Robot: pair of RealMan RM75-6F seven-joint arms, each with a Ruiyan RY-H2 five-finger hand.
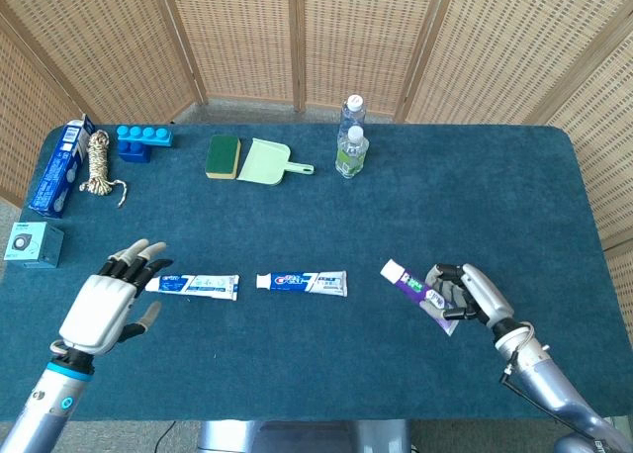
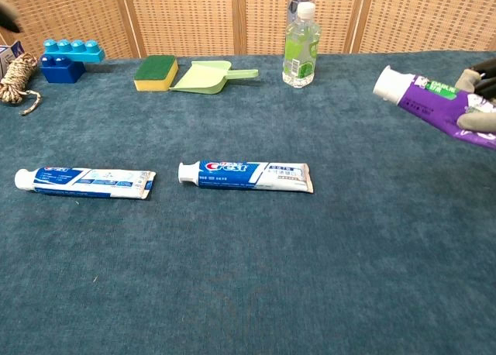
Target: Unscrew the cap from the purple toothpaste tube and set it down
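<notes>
The purple toothpaste tube [image 1: 423, 293] is held off the bench [image 1: 396, 206] by the right hand [image 1: 465, 295], whose fingers wrap the rear half of its body near the bench's right front. Its long axis runs from the hand up and toward the robot's left, so the white cap [image 1: 393, 270] sticks out free of the fingers, pointing at the middle of the bench. In the chest view the tube [image 2: 442, 103] tilts slightly, cap [image 2: 387, 83] highest, with the hand mostly cut by the frame edge.

The left hand [image 1: 107, 305] hovers well apart on the far side, holding nothing, fingers spread, just beside the cap end of a blue-and-white toothpaste tube [image 1: 193, 286]. A second tube marked Crest [image 1: 302, 283] lies between the two hands. The left hand is the one free to turn the cap, and judging from this layout it must cross over both lying tubes to reach it. Bare cloth in front of the right hand and between the tubes and the two water bottles [image 1: 351, 146] leaves room to set the cap down.
</notes>
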